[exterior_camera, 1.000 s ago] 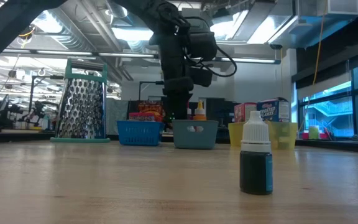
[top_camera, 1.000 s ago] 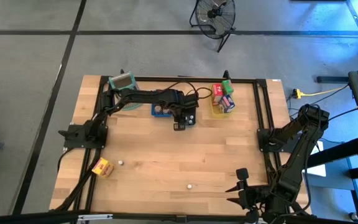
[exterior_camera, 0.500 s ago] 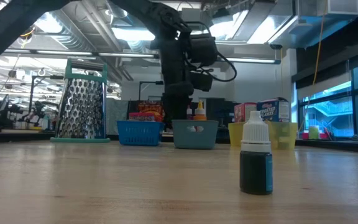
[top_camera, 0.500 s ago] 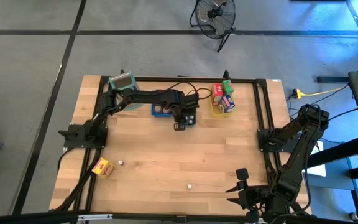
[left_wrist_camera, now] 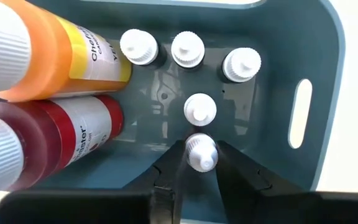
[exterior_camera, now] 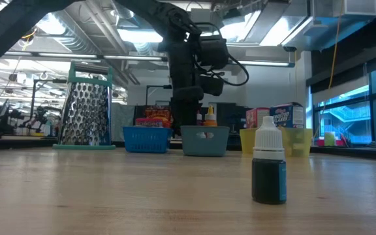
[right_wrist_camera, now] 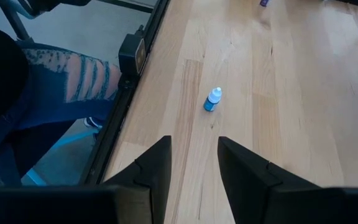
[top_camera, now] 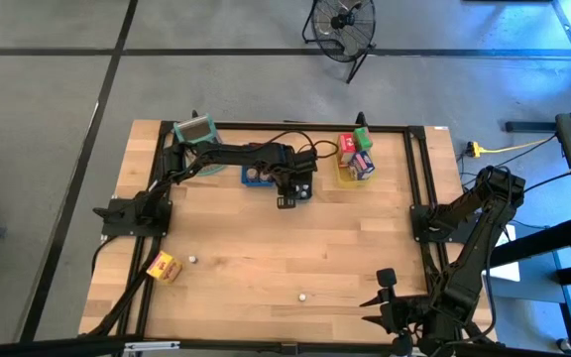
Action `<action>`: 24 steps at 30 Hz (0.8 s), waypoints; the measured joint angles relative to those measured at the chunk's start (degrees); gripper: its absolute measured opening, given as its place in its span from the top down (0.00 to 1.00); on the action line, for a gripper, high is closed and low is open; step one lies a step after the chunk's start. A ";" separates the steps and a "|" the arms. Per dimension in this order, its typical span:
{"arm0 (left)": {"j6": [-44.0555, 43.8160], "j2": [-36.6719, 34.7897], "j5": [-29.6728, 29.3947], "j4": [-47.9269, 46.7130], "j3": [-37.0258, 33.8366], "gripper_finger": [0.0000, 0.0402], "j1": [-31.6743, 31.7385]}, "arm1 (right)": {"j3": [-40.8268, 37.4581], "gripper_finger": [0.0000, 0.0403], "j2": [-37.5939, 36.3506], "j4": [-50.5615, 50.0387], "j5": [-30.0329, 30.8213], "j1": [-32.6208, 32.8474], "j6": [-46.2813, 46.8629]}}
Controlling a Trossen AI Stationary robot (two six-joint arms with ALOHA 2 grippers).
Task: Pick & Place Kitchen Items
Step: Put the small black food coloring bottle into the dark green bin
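1. Left gripper (left_wrist_camera: pixel 201 163) is hovering inside the grey rectangular plastic tray (left_wrist_camera: pixel 303 68), fingers narrowly parted around a small white-capped bottle (left_wrist_camera: pixel 201 152); grip uncertain.
2. Remaining: a yellow-red carton (top_camera: pixel 163 266) and two tiny bottles (top_camera: pixel 303 296) are well in front of it; right gripper (right_wrist_camera: pixel 191 163) is waiting half-open, empty.

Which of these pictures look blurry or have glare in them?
Low view: bright ceiling lights glare, background soft, the white-capped dark dropper bottle sharp. Left wrist view: the orange-yellow bottle nearest the lens looks soft; the grey tray floor shows reflections.
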 joint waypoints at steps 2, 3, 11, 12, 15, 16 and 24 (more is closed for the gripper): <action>0.00 0.02 0.03 0.00 -0.01 0.79 -0.02 | 0.00 0.67 0.00 -0.04 0.00 0.00 0.00; 0.00 0.02 0.03 0.00 -0.01 0.78 -0.02 | 0.00 0.67 0.00 -0.04 0.01 0.01 0.00; -0.37 0.04 0.24 0.00 -0.03 0.76 -0.09 | 0.00 0.67 0.00 -0.04 0.08 0.01 0.00; -0.73 0.04 0.24 0.00 -0.03 0.76 -0.07 | 0.00 0.67 0.00 -0.04 0.13 0.01 0.00; -1.44 0.06 0.26 0.00 -0.03 0.76 -0.09 | 0.00 0.67 0.00 -0.04 0.16 0.00 -0.01; -1.48 0.06 0.26 0.00 -0.03 0.76 -0.09 | 0.00 0.67 0.00 -0.04 0.15 0.00 0.00; -2.61 0.30 0.73 -1.72 1.44 0.72 -0.42 | 0.00 0.67 0.00 -0.04 0.14 0.01 0.00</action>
